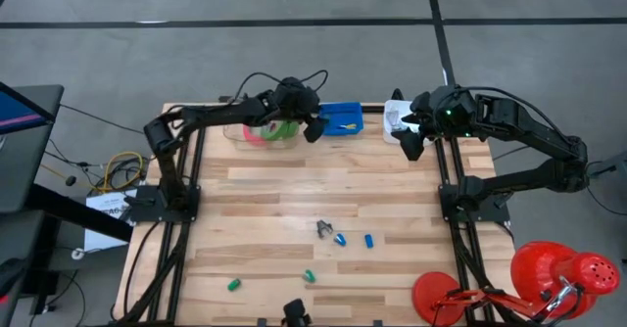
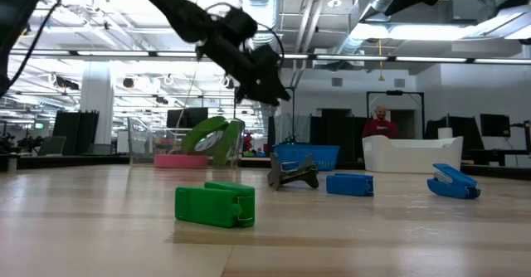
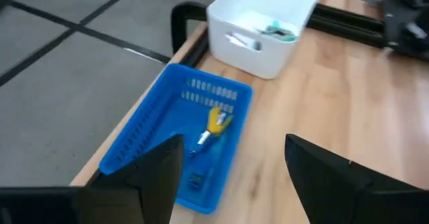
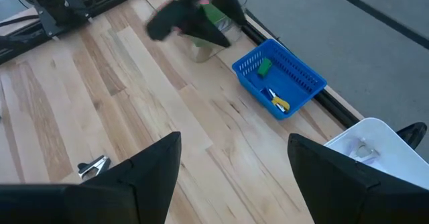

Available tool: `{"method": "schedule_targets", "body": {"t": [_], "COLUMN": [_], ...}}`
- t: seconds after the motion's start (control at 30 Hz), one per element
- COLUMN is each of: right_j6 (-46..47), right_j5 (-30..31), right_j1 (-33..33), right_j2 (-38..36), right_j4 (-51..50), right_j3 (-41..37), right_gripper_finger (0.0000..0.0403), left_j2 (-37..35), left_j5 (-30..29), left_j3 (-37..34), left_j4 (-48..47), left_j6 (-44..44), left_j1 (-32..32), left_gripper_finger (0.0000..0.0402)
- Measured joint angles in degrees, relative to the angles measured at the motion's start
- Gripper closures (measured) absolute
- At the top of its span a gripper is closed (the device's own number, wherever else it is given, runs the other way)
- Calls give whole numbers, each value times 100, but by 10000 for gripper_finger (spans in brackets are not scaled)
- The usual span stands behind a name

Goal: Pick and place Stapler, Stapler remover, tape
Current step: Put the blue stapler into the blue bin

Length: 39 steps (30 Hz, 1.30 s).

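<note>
The tape sits in a clear container (image 1: 261, 131) at the far edge; green rolls (image 2: 211, 136) lean on edge beside a flat pink roll (image 2: 181, 160). My left gripper (image 1: 315, 128) hangs open with nothing in it between that container and the blue basket (image 3: 161, 127), above the table. The grey stapler remover (image 1: 323, 229) lies mid-table, with two blue staplers (image 1: 340, 238) beside it and two green staplers (image 1: 309, 275) nearer the front. My right gripper (image 4: 234, 177) stands open, high above the far right, by the white bin (image 1: 397, 121).
The blue basket holds a yellow piece (image 3: 216, 120), a small blue piece and a green one (image 4: 263, 66). The white bin (image 3: 261, 29) holds small items. A red lamp stands at the near right corner. A person (image 2: 380, 123) shows in the room behind.
</note>
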Motion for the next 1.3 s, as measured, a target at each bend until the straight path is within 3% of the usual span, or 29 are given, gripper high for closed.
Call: {"method": "schedule_targets", "body": {"t": [0.23,0.47,0.8,1.07,1.3], "right_j6": [-122,-147,-145,-140,-129], "right_j5": [-2,-2,-5,-4,0], "right_j1": [2,2,159,447,600], "right_j2": [0,2,2,2,2], "right_j4": [0,15,22,26,27], "right_j3": [0,0,0,0,0], "right_gripper_finger": [138,138,138,138,138], "left_j2": [-792,-1493,-2807,-3746,-3903], "left_j5": [2,53,846,835,589], "left_j3": [4,-42,-1144,-2057,-2284], "left_j4": [-895,-1151,-1163,-1175,-1172], "left_j6": [437,435,291,256,185], "left_j1": [-417,-806,-1621,-2632,-3264], "left_gripper_finger": [152,153,157,173,187]}}
